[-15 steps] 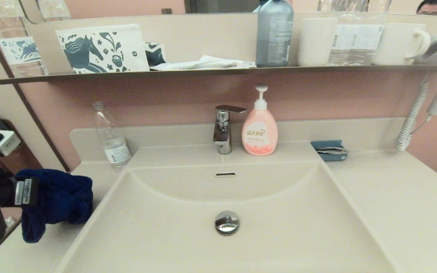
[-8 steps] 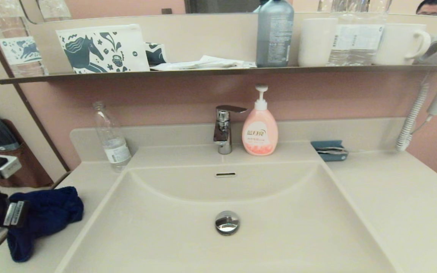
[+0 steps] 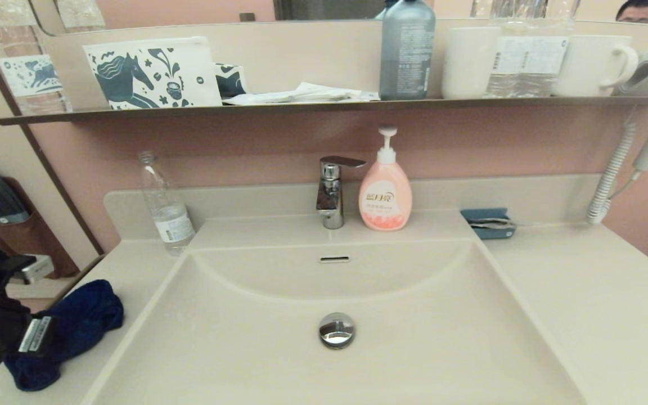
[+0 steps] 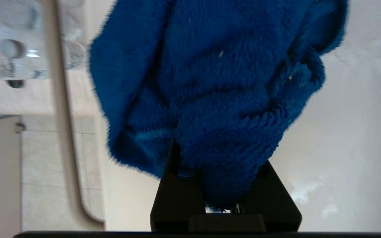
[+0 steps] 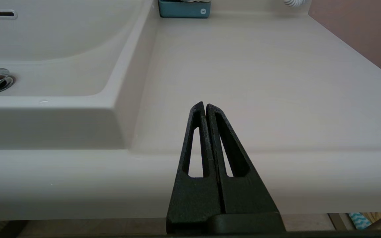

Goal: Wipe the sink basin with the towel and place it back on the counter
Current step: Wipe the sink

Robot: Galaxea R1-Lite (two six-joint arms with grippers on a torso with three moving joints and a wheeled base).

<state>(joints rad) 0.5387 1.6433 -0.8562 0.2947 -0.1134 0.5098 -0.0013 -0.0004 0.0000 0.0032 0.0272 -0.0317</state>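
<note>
- blue fleece towel (image 3: 71, 332) is seen bunched on the counter (image 3: 583, 292), on the strip left of the sink basin (image 3: 414, 337), near the front edge.
- one end of the towel is clamped between the fingers of the left gripper (image 4: 225, 201), as shown in the left wrist view, where the towel (image 4: 217, 86) spreads out ahead of the jaws over the counter surface.
- the left gripper (image 3: 34, 334) is placed low at the counter's left front corner, touching the towel.
- the basin is seen bare, with its chrome drain plug (image 3: 336, 329) and overflow slot (image 3: 334, 259) exposed.
- the right gripper (image 5: 205, 107) is parked just in front of the counter's front edge, right of the basin, with its fingers pressed together on nothing.
- a clear plastic bottle (image 3: 165, 205) is stood behind the towel, well apart from it; a pink soap dispenser (image 3: 385, 188) is set just beside the faucet (image 3: 332, 191).
</note>
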